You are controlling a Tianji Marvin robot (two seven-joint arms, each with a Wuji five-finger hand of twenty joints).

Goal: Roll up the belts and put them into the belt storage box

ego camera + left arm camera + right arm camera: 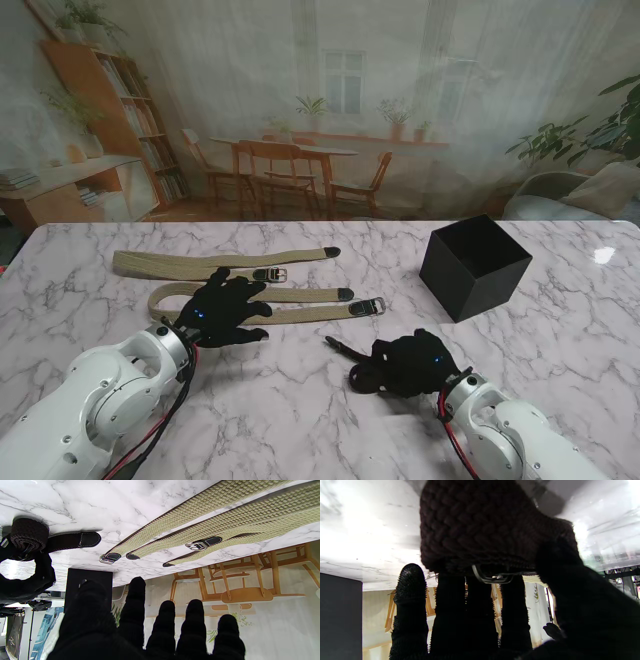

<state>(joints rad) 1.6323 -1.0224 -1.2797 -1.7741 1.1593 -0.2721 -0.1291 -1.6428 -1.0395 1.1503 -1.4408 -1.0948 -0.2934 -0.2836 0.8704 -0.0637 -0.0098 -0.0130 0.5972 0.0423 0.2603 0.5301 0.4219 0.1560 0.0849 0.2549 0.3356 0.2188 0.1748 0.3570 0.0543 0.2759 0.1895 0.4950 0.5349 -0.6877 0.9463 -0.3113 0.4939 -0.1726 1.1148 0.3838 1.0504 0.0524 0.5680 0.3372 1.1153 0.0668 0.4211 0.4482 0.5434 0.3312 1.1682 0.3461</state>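
While fingers spread: hovering left hand.

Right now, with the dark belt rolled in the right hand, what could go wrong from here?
1. The dark belt's tail lies loose on the table; lifting may unwind the roll in the right hand.
2. The left hand hangs open over the tan belts; sweeping could drag them.
3. The black box looks snug for a loose roll.

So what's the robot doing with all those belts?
It is rolling belts up to go in the black box. The right robot hand is shut on a dark brown belt, already mostly rolled, with its tip sticking out on the table. The left robot hand is spread open over the two tan belts, which lie flat and unrolled.
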